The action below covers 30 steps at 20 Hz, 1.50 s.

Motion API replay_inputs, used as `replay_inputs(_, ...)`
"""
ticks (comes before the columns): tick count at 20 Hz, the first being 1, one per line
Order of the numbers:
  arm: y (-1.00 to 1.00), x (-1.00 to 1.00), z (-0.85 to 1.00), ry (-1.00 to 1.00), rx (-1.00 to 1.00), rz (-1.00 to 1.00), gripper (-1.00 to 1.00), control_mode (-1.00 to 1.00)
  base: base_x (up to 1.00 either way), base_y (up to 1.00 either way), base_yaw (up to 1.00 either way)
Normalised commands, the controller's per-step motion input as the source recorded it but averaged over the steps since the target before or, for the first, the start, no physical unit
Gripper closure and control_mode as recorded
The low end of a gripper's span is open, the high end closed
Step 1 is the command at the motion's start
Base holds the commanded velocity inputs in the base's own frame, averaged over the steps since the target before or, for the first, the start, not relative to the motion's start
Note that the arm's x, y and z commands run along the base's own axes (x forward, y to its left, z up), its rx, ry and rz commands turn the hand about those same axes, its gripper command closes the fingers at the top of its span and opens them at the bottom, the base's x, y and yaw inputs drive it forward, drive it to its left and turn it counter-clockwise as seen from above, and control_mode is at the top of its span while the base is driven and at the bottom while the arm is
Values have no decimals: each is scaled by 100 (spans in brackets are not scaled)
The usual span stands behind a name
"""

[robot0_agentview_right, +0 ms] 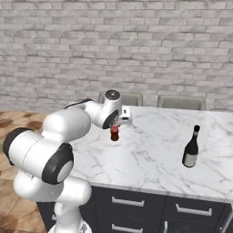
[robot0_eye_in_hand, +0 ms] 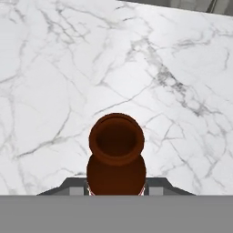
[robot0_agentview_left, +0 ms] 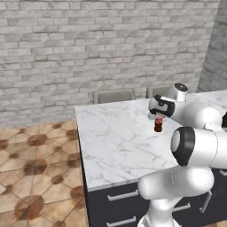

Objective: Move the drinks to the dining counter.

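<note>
Jaws were pinching the brown bottle (robot0_agentview_right: 114,133) near its top, held upright over the marble surface (robot0_agentview_left: 116,142), left-middle area; from the base views I couldn't tell whether its base was touching or just clear of the top. Wine bottle (robot0_agentview_right: 191,148) stood well apart to the right, so no collision risk there. Main risk: letting go while it was still off the surface, or slightly tilted, and the narrow bottle tips and rolls toward the near edge.
</note>
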Motion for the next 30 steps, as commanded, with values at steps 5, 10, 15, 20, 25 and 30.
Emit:
replay_inputs(5, 0, -19, -1, 0, 0, 17, 100, -100, 0, 0, 0)
replay_inputs(10, 0, -15, -33, -5, 0, 8, 100, -100, 0, 0, 0)
replay_inputs(15, 0, -3, -51, -5, 0, 5, 100, -100, 0, 0, 0)
replay_inputs(20, 0, -4, -41, -8, 0, 3, 100, -100, 0, 0, 0)
replay_inputs(25, 0, -7, -26, -14, 0, 2, 100, -100, 0, 0, 0)
replay_inputs(30, 0, 0, -24, -8, 0, 1, 100, -100, 0, 0, 0)
